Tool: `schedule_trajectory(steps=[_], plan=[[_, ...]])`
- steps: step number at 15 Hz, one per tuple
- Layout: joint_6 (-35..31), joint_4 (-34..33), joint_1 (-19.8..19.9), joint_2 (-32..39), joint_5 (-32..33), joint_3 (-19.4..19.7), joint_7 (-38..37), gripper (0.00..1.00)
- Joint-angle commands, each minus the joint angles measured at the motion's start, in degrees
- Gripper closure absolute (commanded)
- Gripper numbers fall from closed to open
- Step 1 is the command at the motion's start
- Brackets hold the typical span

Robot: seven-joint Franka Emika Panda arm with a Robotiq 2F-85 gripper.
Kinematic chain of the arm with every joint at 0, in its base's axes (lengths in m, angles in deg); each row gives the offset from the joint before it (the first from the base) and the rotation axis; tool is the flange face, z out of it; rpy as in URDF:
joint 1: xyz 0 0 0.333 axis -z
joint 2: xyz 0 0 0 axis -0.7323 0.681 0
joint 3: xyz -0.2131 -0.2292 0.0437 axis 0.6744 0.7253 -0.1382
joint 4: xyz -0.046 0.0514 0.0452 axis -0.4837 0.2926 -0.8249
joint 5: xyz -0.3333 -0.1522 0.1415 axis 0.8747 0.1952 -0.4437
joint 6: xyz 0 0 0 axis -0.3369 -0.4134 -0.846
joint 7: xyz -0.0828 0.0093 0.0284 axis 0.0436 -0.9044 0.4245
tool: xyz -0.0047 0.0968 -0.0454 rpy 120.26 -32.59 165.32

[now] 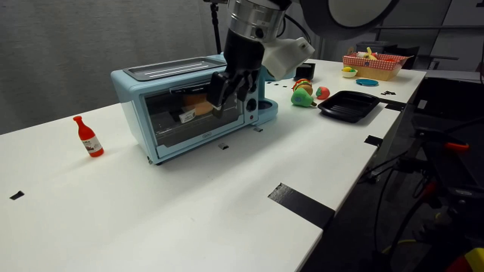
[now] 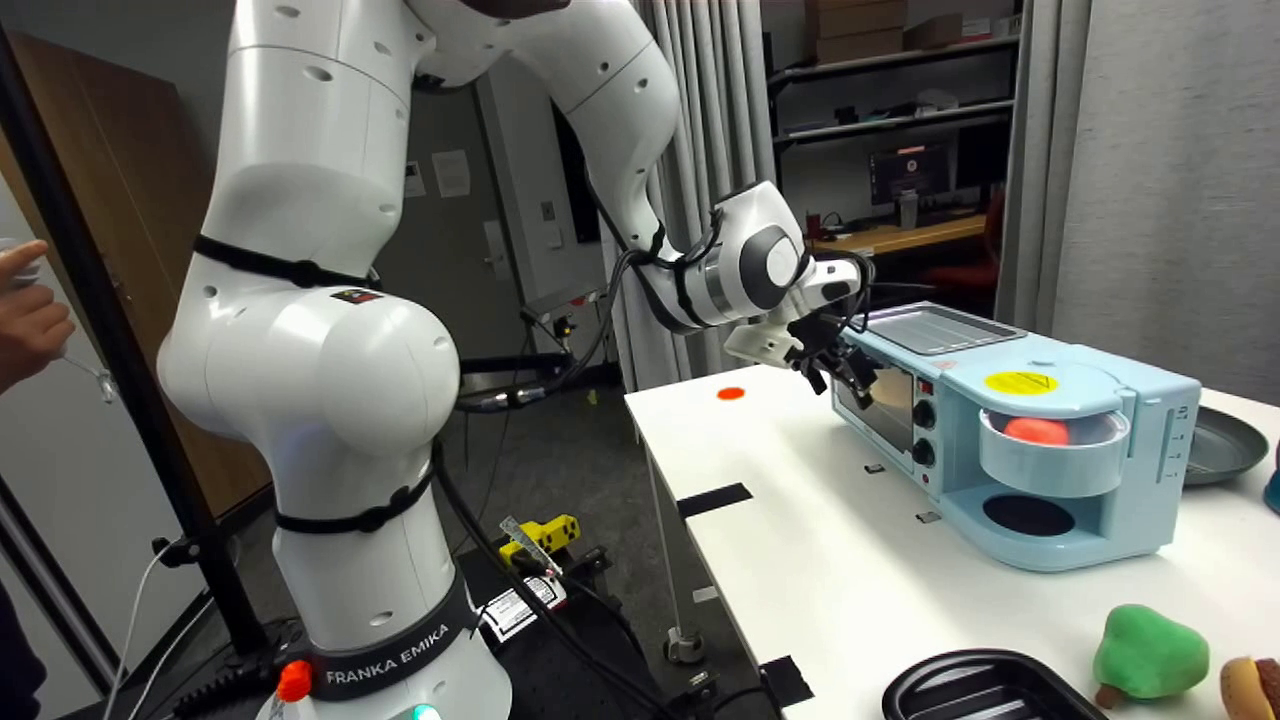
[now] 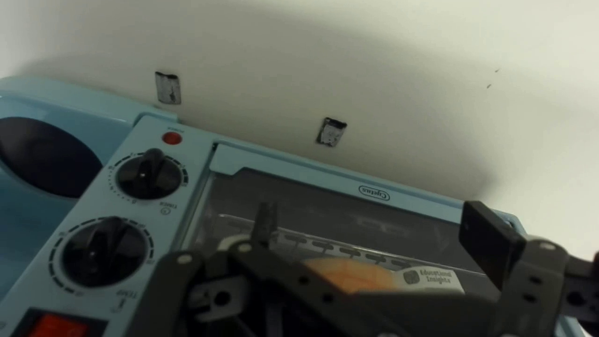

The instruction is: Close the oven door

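A scrap of black tape (image 1: 17, 195) lay near the left edge of an exterior view, on the white worktop (image 1: 143, 215). Above and right of it a red bottle (image 1: 86, 130) with a white label stood well apart from the light blue oven (image 1: 130, 124). A shallow dark pan (image 1: 174, 68) sat on top of the oven, in the upper left of the frame.

The oven door (image 1: 204, 136), just left of centre, stood upright across the oven's front; it looked closed, though whether it was fully latched could not be told. Behind its glass showed an orange thing (image 3: 355, 274).

The end effector (image 3: 369, 222) hung before the right half of the door, its two fingers spread wide, with the glass visible between them in the wrist view. Whether it touched the door could not be made out. Beyond the door's right side the oven carried two black knobs (image 1: 251, 105).

Right of centre a toy burger (image 1: 303, 88), a green toy (image 1: 301, 98) and a red strawberry (image 1: 323, 93) lay close together, then a black tray (image 1: 346, 105). In the upper right were a pale bowl (image 1: 348, 74), a blue disc (image 1: 366, 82) and a basket (image 1: 380, 71) trimmed with red-and-white checked cloth.
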Motion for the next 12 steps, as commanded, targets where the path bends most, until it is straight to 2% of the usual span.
schedule_trajectory(steps=[1, 6, 12], plan=[[0.14, -1.92, -0.40, 0.83, 0.82, 0.53, -0.12, 0.00], [-0.25, -1.51, -2.45, -0.35, 2.16, 1.89, -0.91, 0.00], [-0.39, 0.54, -9.86, -2.84, 5.77, 7.51, -3.57, 0.00]])
